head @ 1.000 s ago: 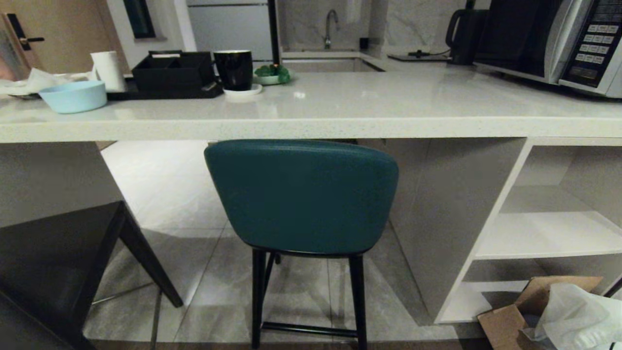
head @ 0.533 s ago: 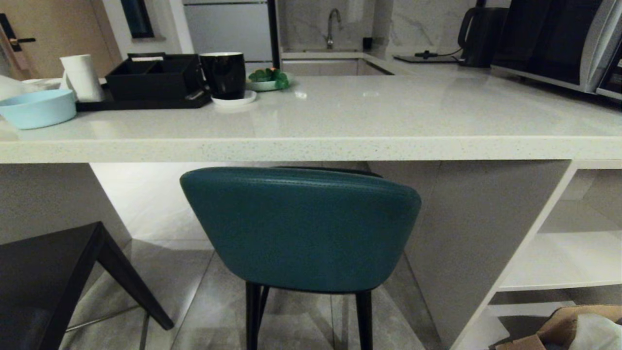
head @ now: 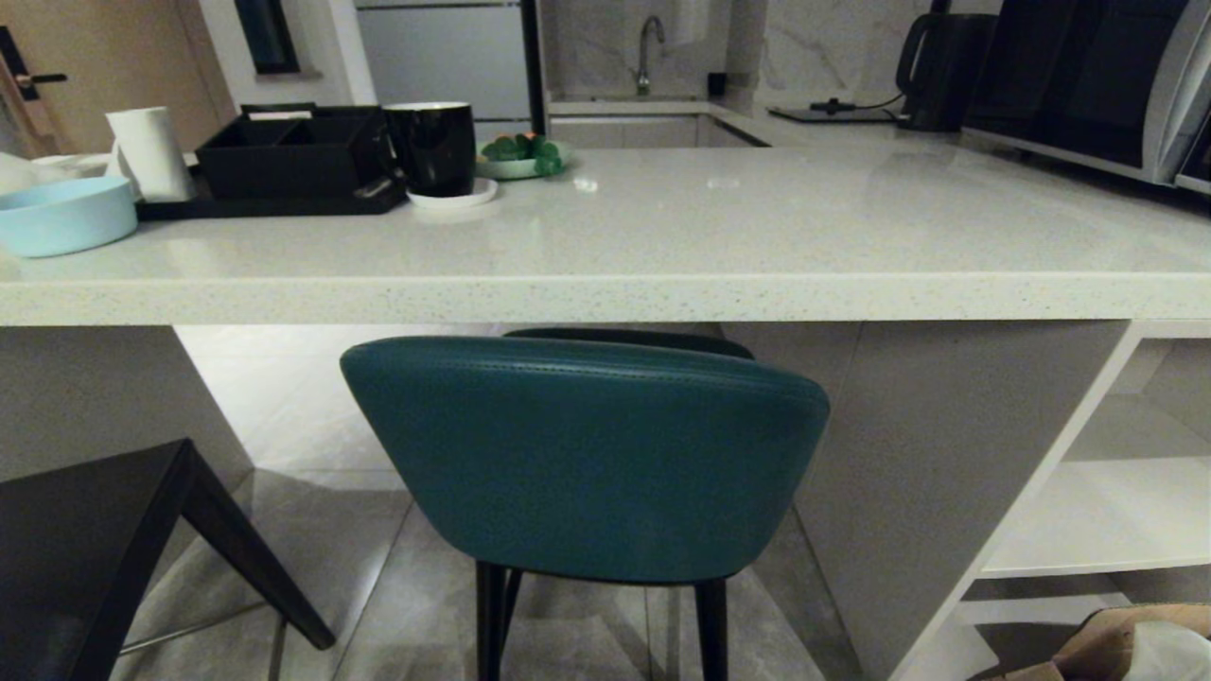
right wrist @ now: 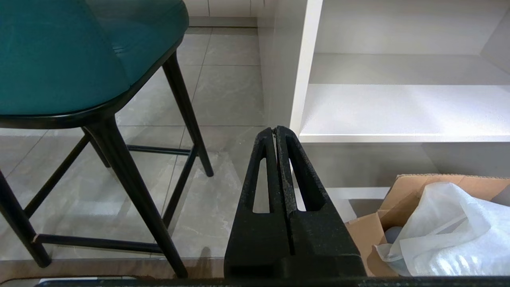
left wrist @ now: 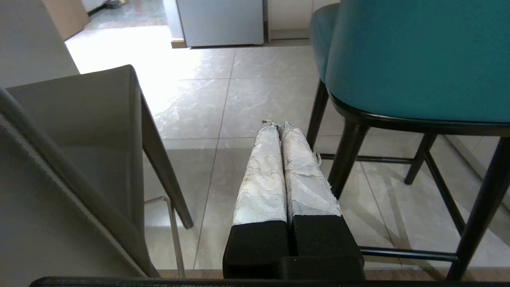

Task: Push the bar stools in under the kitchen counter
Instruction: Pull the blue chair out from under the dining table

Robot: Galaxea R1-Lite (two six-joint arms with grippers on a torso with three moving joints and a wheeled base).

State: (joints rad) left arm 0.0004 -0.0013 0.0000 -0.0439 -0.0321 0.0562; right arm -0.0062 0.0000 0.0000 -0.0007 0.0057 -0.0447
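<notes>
The teal bar stool (head: 587, 454), with a curved shell back and thin black legs, stands right in front of me at the middle of the kitchen counter (head: 605, 298). Its back top sits just below the counter's thick edge. The dark grey bar stool (head: 85, 549) is at the lower left, further out from the counter. Neither arm shows in the head view. My left gripper (left wrist: 277, 125) is shut and empty, low between the grey stool (left wrist: 79, 119) and the teal stool (left wrist: 414, 59). My right gripper (right wrist: 275, 129) is shut and empty, beside the teal stool (right wrist: 59, 56).
On the counter stand a light blue bowl (head: 61, 216), a black tray with boxes (head: 284, 161), a black mug (head: 437, 147) and a microwave (head: 1097, 85). Open white shelves (right wrist: 398, 107) are on the right, with a cardboard box (right wrist: 406, 199) on the floor in front of them.
The whole head view has shifted: the camera has come closer to the counter and the teal stool, whose back now looks larger and lower. The grippers' state is unchanged.
</notes>
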